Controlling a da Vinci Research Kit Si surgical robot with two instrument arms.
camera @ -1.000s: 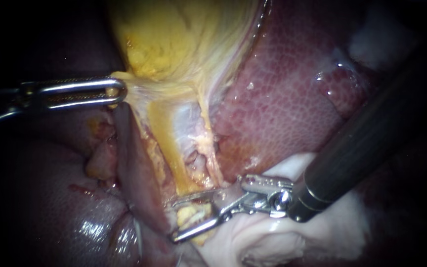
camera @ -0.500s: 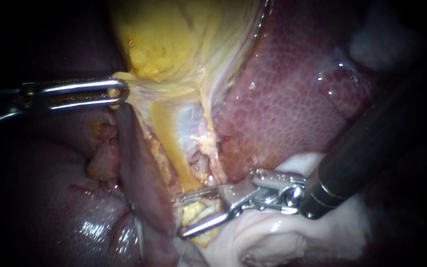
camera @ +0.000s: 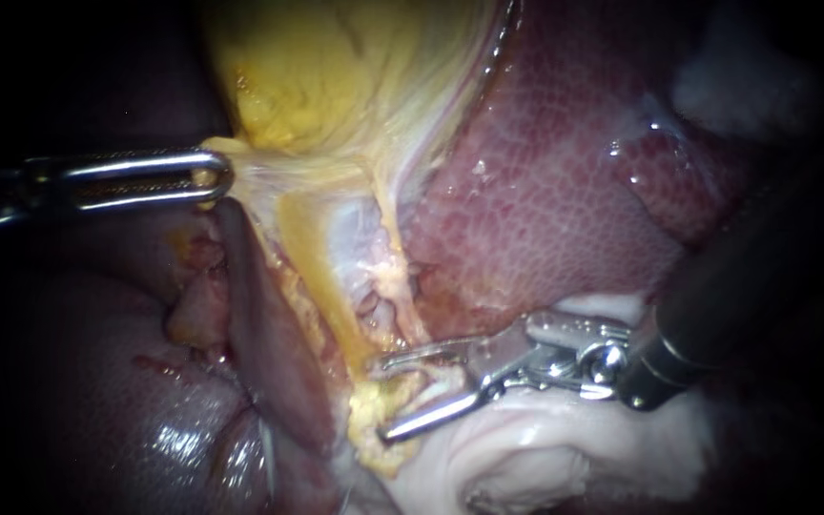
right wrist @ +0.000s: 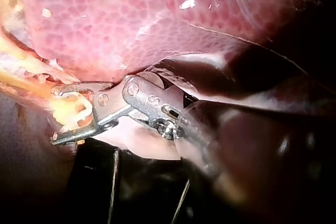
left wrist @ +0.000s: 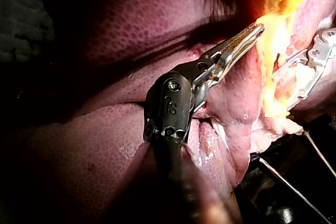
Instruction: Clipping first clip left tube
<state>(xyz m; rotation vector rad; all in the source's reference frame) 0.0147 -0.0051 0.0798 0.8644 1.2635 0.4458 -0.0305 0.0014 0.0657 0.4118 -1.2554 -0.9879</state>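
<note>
My left instrument (camera: 214, 177) comes in from the left, its jaws shut on the edge of the yellow gallbladder (camera: 336, 76), which it holds stretched to the left. From there a yellow tube (camera: 309, 253) runs down toward a lump of yellow fatty tissue (camera: 379, 405). The jaws of my right instrument (camera: 385, 399) stand open around that lump, one above and one below it. In the left wrist view my left instrument (left wrist: 253, 31) grips yellow tissue at its tip. The right wrist view shows my right instrument (right wrist: 54, 115) with a clear gap between its jaws and the yellow lump (right wrist: 71, 109) inside. A white clip shows between those jaws.
The mottled red liver (camera: 545, 191) fills the right and upper right. A dark red fold (camera: 264, 324) lies left of the tube. Pale white tissue (camera: 526, 458) lies under my right instrument's shaft (camera: 717, 305). More liver (camera: 97, 381) sits at the lower left.
My right instrument has drawn back to the right along the yellow lump, its jaws still open. My left instrument keeps its grip and has pulled the gallbladder edge slightly further left.
</note>
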